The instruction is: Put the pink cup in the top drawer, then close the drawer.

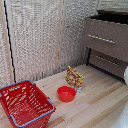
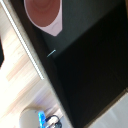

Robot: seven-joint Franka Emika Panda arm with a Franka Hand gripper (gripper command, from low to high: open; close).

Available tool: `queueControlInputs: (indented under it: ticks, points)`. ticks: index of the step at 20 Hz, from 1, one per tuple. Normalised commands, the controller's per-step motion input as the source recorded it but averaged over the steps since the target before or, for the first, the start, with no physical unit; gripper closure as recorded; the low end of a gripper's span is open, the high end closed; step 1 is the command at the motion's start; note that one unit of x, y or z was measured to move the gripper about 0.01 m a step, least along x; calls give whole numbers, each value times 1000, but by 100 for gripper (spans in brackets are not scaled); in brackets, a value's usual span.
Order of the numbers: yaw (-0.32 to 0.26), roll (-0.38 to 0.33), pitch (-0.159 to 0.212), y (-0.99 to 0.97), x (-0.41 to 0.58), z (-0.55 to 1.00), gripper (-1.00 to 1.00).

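inside top drawer (image 2: 95, 60), pink cup (image 2: 44, 14)

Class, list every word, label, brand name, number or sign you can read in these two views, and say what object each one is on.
No text can be read in either view.
Printed packet beside the red bowl: colourful print, too blurred to read.
Red basket, dresser, pink cup: no markings visible.

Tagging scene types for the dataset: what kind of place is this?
Probably a staged home-style room or simulated test scene: a brown dresser with its top drawer open, a plank floor, and a red shopping basket beside a red bowl.
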Motion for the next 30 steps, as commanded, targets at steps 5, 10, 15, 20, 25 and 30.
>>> queueControlInputs:
  ticks: [5, 10, 15, 20, 25, 30]
  points:
    - [69, -375, 35, 139, -321, -164, -100]
    - [56, -375, 40, 186, -318, -177, -100]
    - [51, -375, 26, 208, -273, -223, -100]
    - [41, -375, 9, 279, -217, -299, -100]
    - [30, -375, 0, 372, -133, -416, -100]
    - [42, -375, 7, 326, -103, -382, -100]
